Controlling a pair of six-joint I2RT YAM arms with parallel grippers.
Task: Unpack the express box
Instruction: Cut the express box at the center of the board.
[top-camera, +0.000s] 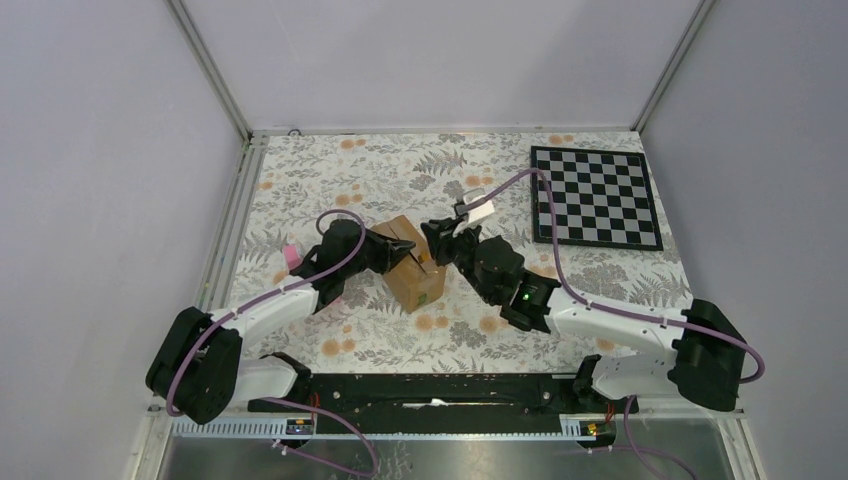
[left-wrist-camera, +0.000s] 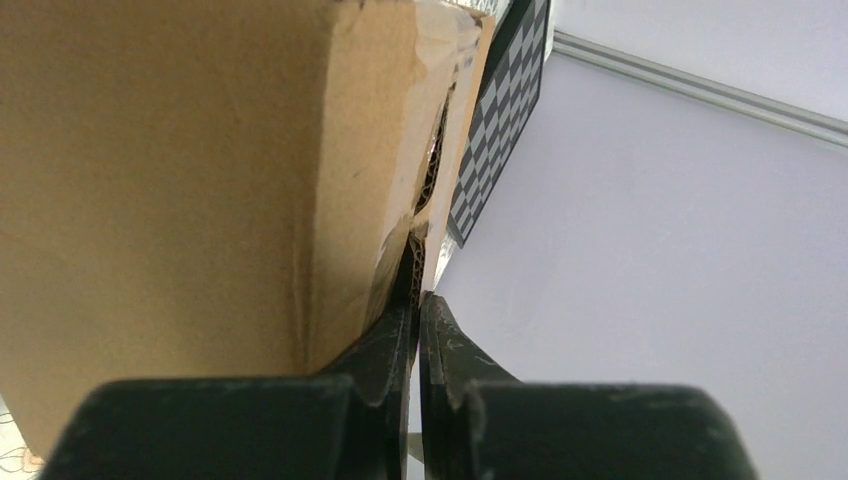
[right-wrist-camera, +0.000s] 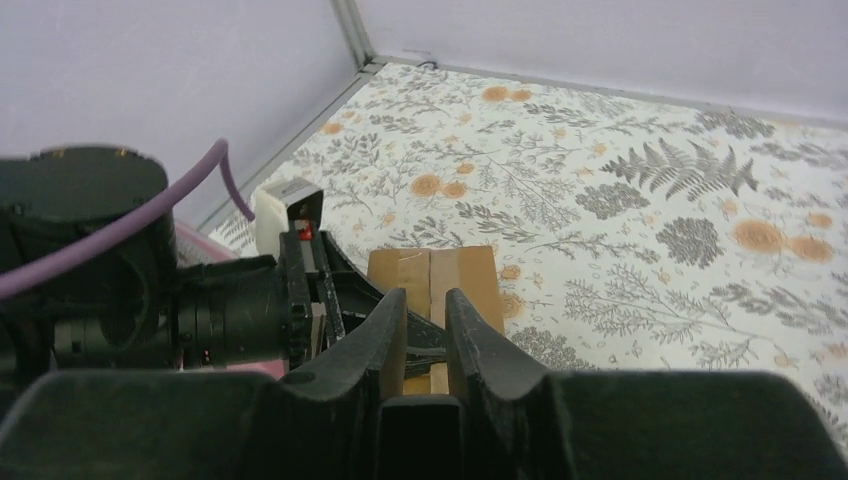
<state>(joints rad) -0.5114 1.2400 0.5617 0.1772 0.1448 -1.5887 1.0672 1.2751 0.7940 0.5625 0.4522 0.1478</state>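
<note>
The box (top-camera: 418, 282) stands near the middle of the tabletop (top-camera: 330, 175), between the two end effectors and touching only the left one. The left end effector (left-wrist-camera: 419, 302) is closed, its tips at the edge of a flap; whether they nip the cardboard is unclear. The right end effector (right-wrist-camera: 427, 310) sits over the box's taped seam, jaws a narrow gap apart; whether it grips anything I cannot tell.

Brown cardboard express box (top-camera: 418, 283), taped top
</note>
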